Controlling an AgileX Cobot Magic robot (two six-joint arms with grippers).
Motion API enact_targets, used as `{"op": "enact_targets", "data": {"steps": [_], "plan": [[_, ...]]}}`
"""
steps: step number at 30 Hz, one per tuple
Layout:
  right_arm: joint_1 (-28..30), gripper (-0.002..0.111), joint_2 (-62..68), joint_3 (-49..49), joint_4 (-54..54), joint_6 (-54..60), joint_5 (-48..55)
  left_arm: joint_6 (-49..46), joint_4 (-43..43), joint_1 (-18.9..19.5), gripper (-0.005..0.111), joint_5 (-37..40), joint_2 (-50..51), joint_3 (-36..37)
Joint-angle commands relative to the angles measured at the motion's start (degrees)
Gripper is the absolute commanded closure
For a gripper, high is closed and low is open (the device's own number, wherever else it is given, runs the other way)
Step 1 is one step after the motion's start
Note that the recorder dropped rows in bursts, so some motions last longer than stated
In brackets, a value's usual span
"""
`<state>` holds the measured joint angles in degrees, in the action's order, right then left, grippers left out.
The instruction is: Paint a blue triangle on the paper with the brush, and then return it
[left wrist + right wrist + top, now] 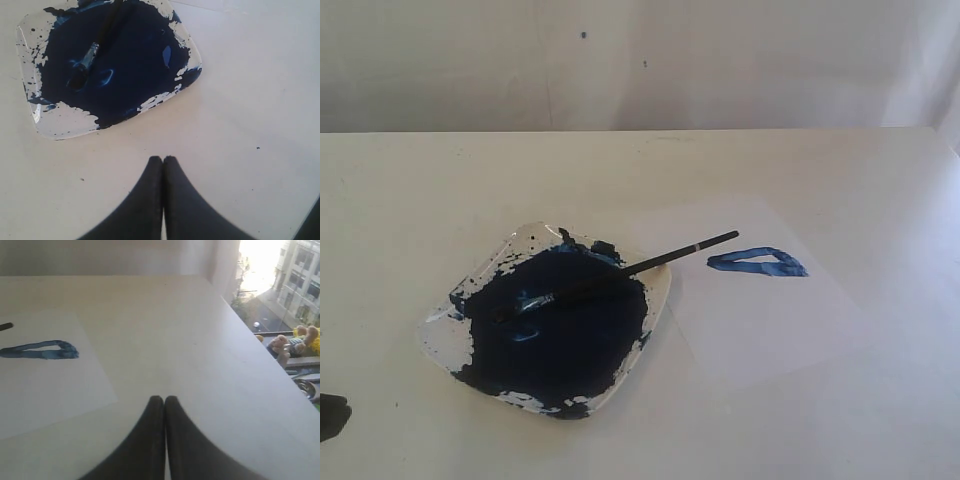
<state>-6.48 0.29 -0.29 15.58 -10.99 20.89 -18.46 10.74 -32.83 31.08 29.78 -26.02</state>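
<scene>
The black-handled brush [620, 272] lies across the paint dish [658, 300], bristles in the dark blue pool [565, 320], handle end reaching over the paper [760, 320]. A flat blue triangle [757, 262] is painted on that white sheet. In the left wrist view the brush's ferrule [90, 54] rests in the pool, and my left gripper [163, 160] is shut and empty on the near side of the dish [60, 127]. My right gripper [164, 400] is shut and empty beside the paper [55, 390], with the blue triangle [40, 350] in its view. Neither gripper touches the brush.
The cream table [640, 170] ends at a back wall. In the right wrist view the table's edge [260, 355] drops off toward a window with toys on a ledge [292, 342]. A dark part of the left arm [332, 415] shows at the exterior view's lower left.
</scene>
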Motion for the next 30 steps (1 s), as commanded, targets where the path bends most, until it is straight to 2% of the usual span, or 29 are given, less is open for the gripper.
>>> {"op": "enact_targets", "data": {"steps": [1, 8, 21, 24, 30], "plan": [[-3.96, 0.108, -0.29, 0.29, -1.03, -0.44, -0.47, 0.56, 0.73, 0.18, 0.107, 0.17, -0.44, 0.41], [-8.58, 0.108, -0.29, 0.29, -3.15, -4.69, -0.58, 0.56, 0.73, 0.18, 0.107, 0.17, -0.44, 0.41], [-8.85, 0.108, -0.29, 0.29, -4.68, -4.45, -0.82, 0.56, 0.73, 0.18, 0.107, 0.17, -0.44, 0.41], [-8.85, 0.108, -0.29, 0.29, -7.29, -0.79, -1.39, 0.56, 0.73, 0.18, 0.107, 0.17, -0.44, 0.41], [-8.85, 0.108, -0.29, 0.29, -17.92, 14.47, -1.68, 0.56, 0.73, 0.18, 0.107, 0.17, -0.44, 0.41]]}}
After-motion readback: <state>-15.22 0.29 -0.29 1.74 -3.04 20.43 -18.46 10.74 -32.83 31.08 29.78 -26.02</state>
